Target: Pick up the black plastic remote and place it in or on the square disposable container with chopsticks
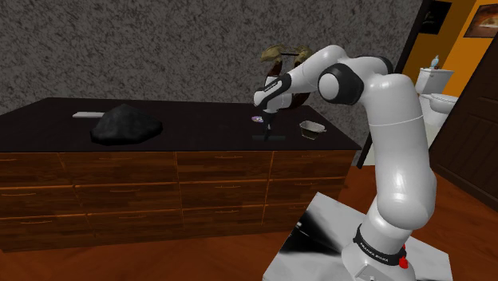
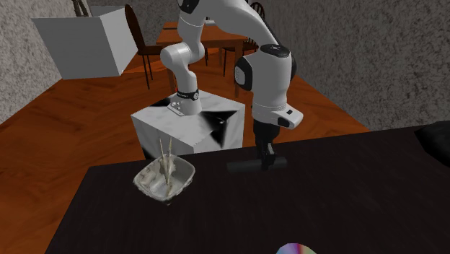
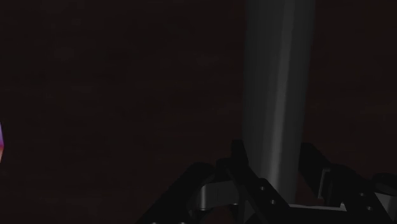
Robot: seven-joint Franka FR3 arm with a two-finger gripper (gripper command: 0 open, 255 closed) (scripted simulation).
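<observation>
a white franka arm's black gripper [image 3: 275,151] clasps a long dark remote [image 3: 278,83] in the wrist view, its two fingers [image 3: 238,158] parted only by the remote's width and closed against its sides. in the second exterior view the gripper [image 2: 267,160] stands upright over the remote [image 2: 244,166], which sits level at the surface of a black countertop [image 2: 346,195]; whether it has left that surface cannot be told. toward that view's left, apart from the remote, sits the pale square container [image 2: 166,180], with chopsticks [image 2: 165,153] sticking up out of it. a rainbow-coloured disc [image 2: 297,250] shows at the bottom edge. in the shoulder view the gripper [image 1: 270,124] meets the remote [image 1: 269,137] near the counter's front edge, with the container [image 1: 312,128] to that view's right and the disc [image 1: 257,117] just behind. farther along lie a dark lump [image 1: 126,125] and a pale flat piece [image 1: 86,114]. wooden drawers [image 1: 160,191] run below the countertop, and a white toilet [image 1: 435,88] stands beyond.
</observation>
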